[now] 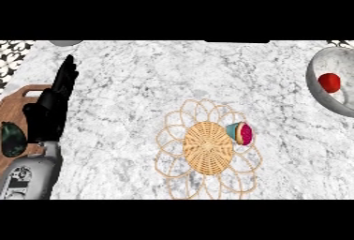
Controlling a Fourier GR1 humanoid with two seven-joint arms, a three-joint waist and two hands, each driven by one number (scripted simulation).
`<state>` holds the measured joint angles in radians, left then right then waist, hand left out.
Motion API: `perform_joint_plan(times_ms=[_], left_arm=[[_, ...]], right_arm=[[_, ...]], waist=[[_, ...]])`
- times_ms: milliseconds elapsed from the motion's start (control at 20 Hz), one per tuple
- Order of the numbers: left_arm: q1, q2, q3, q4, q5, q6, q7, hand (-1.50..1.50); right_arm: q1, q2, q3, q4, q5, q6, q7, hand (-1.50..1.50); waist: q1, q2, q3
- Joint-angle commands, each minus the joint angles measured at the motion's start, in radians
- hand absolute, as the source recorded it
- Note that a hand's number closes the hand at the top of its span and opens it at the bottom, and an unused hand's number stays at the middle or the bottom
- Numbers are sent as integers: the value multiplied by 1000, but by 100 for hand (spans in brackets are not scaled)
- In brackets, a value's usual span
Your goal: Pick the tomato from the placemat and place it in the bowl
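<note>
Head view, steeply down onto a grey-white marbled table (138, 84). At the right edge, a grey bowl (323, 104), partly cut off by the frame. Inside it, the red tomato (330, 82), resting against the inner wall and well apart from the placemat (207, 147). Near the middle of the table, that placemat: a woven straw disc with a border of open loops. On its right part, a small teal and pink thing (240, 133), too small to tell what it is. At the left, the left robot hand (52, 105): black, wide open, fingers straight and pointing up the view, holding nothing. Beneath and beside it, a brown wooden board (15, 105) at the left edge. On the board, a dark green rounded thing (11, 139), just beside the grey forearm.
</note>
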<state>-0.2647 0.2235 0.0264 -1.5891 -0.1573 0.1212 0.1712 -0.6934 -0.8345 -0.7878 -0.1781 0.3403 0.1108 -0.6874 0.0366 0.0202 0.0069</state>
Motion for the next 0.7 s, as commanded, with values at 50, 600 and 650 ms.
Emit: perform_joint_plan(times_ms=[50, 600, 650], left_arm=[[48, 3, 17, -16, 3, 2, -15, 0], [58, 10, 18, -73, 22, -36, 44, 0], [35, 22, 49, -7, 18, -25, -11, 0]], right_arm=[[105, -43, -37, 15, -55, 173, -97, -150], [203, -76, -14, -6, -71, 323, -183, -150], [269, -28, -11, -13, -69, 314, -277, -150]], waist=[[-12, -8, -2], [-9, -11, -1], [-20, -9, -1]])
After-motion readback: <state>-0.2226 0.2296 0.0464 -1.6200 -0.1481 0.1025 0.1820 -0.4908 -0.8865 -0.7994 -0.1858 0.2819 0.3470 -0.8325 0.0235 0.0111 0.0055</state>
